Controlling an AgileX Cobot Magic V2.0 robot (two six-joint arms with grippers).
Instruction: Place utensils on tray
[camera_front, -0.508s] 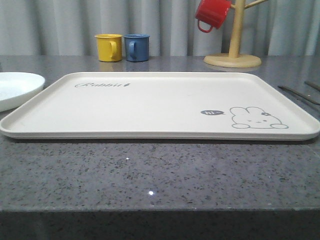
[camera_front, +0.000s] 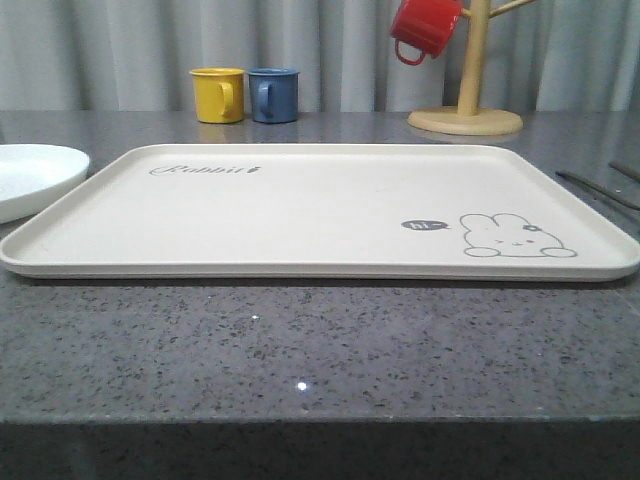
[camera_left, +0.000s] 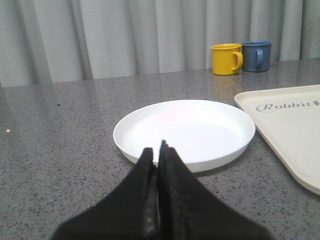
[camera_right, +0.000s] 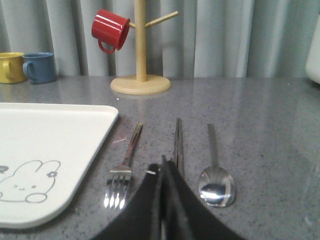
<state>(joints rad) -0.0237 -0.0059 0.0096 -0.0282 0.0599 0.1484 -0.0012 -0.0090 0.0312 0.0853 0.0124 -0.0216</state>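
Note:
The cream tray (camera_front: 300, 215) with its rabbit drawing lies bare in the middle of the grey table; its corner shows in the right wrist view (camera_right: 45, 140) and the left wrist view (camera_left: 295, 125). Right of it the utensils lie side by side on the table: a silver fork (camera_right: 122, 172), flat chopsticks (camera_right: 178, 140) and a spoon (camera_right: 215, 175). Their thin handles show at the front view's right edge (camera_front: 600, 188). My right gripper (camera_right: 162, 165) is shut and empty, low over the near end of the chopsticks. My left gripper (camera_left: 156, 150) is shut and empty at the near rim of the white plate (camera_left: 185, 130).
The round white plate (camera_front: 35, 175) sits left of the tray. A yellow mug (camera_front: 218, 95) and a blue mug (camera_front: 273, 95) stand behind the tray. A wooden mug tree (camera_front: 468, 90) with a red mug (camera_front: 425, 28) stands at the back right.

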